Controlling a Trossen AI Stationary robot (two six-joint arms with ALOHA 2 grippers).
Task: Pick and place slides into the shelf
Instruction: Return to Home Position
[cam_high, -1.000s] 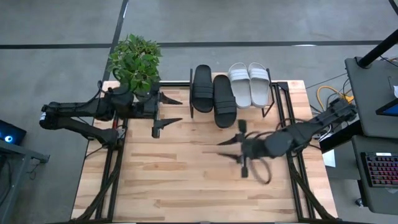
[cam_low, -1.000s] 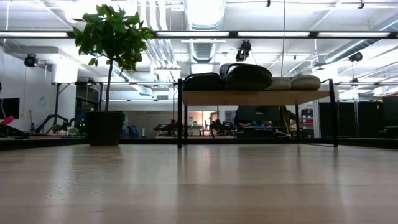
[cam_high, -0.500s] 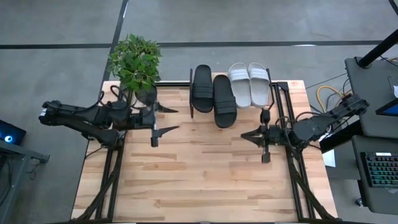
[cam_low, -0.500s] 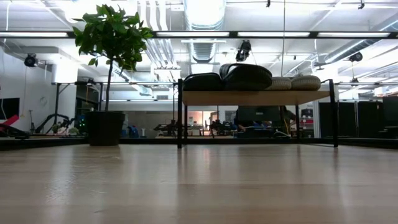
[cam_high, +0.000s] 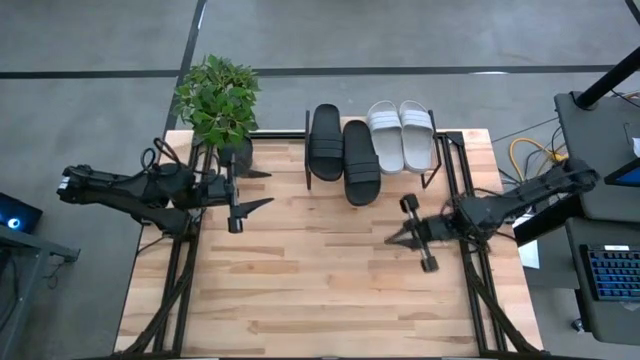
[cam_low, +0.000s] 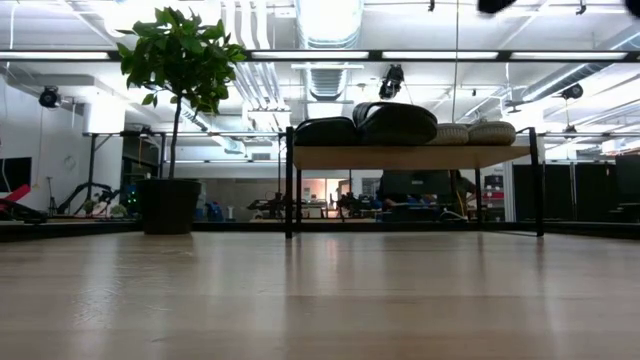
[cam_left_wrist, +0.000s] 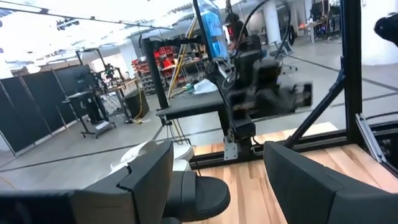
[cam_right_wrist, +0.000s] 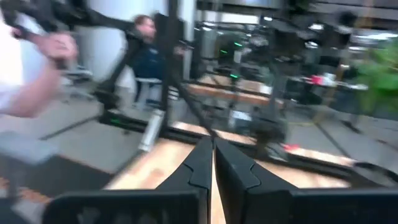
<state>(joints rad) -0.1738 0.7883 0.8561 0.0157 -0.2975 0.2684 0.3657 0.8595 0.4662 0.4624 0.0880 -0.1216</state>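
Four slides sitting on shelf — task looking done; left gripper, nine o'clock, gaping; right gripper, four o'clock, pinching air.

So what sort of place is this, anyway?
Most likely a robotics lab in an open industrial hall: bare ceiling ducts and strip lights, a workbench with equipment beyond, and a left arm and right arm mounted at a wooden table.
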